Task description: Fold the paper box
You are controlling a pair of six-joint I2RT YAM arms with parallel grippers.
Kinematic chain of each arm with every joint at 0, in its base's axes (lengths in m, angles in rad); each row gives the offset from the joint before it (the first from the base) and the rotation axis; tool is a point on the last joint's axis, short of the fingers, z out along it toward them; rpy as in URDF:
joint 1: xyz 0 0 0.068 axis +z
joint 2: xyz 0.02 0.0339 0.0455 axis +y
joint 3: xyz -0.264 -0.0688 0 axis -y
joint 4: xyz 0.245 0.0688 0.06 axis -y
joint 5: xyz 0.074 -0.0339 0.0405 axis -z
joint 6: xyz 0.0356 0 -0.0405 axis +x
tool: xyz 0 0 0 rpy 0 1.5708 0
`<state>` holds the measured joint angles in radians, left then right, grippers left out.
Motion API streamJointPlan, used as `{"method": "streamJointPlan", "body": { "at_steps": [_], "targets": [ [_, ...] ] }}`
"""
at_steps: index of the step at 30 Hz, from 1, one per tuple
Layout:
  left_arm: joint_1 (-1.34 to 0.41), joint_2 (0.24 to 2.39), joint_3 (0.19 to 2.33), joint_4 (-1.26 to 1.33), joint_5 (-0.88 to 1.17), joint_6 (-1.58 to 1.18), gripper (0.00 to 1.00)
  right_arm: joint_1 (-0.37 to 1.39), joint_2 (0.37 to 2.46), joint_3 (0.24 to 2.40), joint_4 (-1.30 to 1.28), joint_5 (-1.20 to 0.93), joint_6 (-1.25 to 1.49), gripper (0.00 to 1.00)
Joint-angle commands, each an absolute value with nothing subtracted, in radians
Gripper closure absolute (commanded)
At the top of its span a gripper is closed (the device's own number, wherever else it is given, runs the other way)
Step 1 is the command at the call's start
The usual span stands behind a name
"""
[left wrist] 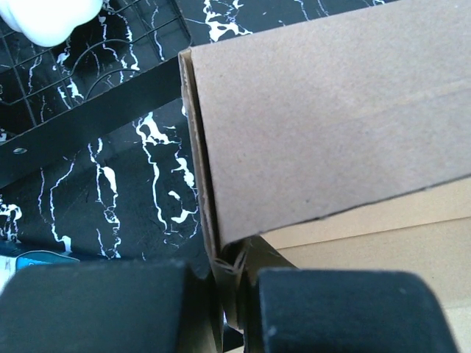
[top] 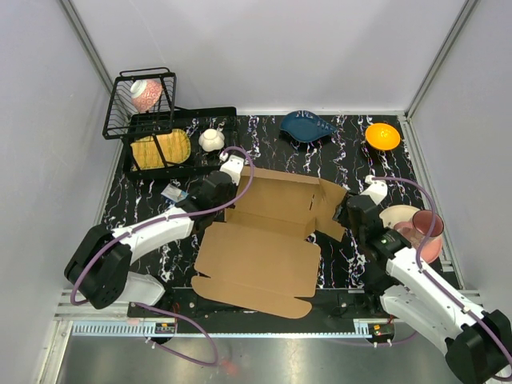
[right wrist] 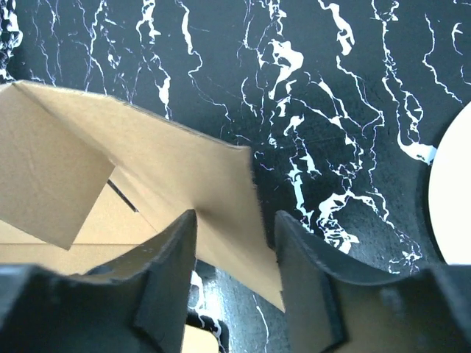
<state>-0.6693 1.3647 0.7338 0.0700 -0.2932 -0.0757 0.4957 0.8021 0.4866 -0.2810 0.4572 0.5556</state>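
**Table** (top: 352,152), one. Black mat with white veining, walled on three sides. A bare strip runs along the far side between the carton and the crockery. There is a narrower bare patch to the right of the carton's near panel.

**The paper box** (top: 264,256), one. Plain brown cardboard at the table's centre, partly folded. The far half has walls raised. The near panel lies flat, and its front edge reaches the near edge of the mat. A flap stands tilted at the right end.

**Arms**, two.
- The left gripper (top: 228,180) is at the box's far-left corner. Its jaws are pinched tight on the wall edge (left wrist: 331,110), the card caught between the fingers (left wrist: 235,276).
- The right gripper (top: 342,214) is at the right flap (right wrist: 169,162). Its jaws are parted and straddle the flap's corner (right wrist: 235,220). I cannot tell whether the fingers touch the card.

**Wire basket** (top: 120,104), one, at the far-left corner, tilted. It holds a pink-patterned piece (top: 146,94).

**Black tray** (top: 200,116), one, just beside the basket. It carries a yellow item (top: 160,148) and is close to the box's far-left corner.

**White plate** (top: 396,214), one, at the right edge, with a **pink cup** (top: 424,232) on it. Both are near the right arm.

**Blue dish** (top: 306,126), one, far centre.

**Orange bowl** (top: 382,136), one, far right, apart from the box.

**White cup** (top: 211,140), one, at the tray's right end.

**Small packet** (top: 172,193), one, on the mat beside the left arm.
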Motion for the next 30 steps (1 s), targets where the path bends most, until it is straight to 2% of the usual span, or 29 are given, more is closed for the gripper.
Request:
{"method": "streamJointPlan", "body": {
  "at_steps": [1,3,9,11,14,17,24,30],
  "targets": [
    [-0.670,1.358,0.744,0.038,-0.284,-0.038,1.00,0.489,0.759,0.480,-0.241,0.403,0.577,0.54],
    [-0.669,1.351,0.741,0.040,-0.291,-0.051,1.00,0.489,0.747,0.483,-0.256,0.397,0.577,0.62],
    [-0.676,1.322,0.736,0.040,-0.301,-0.075,1.00,0.489,0.742,0.492,-0.273,0.371,0.587,0.74],
    [-0.683,1.316,0.735,0.041,-0.316,-0.092,1.00,0.491,0.747,0.495,-0.273,0.344,0.610,0.82],
    [-0.721,1.302,0.726,0.051,-0.373,-0.115,1.00,0.491,0.761,0.503,-0.273,0.310,0.640,0.93],
    [-0.787,1.305,0.716,0.058,-0.431,-0.149,1.00,0.491,0.769,0.511,-0.275,0.281,0.655,0.99],
    [-0.867,1.330,0.730,0.058,-0.544,-0.224,1.00,0.492,0.733,0.523,-0.276,0.212,0.650,1.00],
    [-0.896,1.361,0.768,0.035,-0.594,-0.276,1.00,0.491,0.687,0.515,-0.241,0.043,0.592,1.00]
  ]
}}
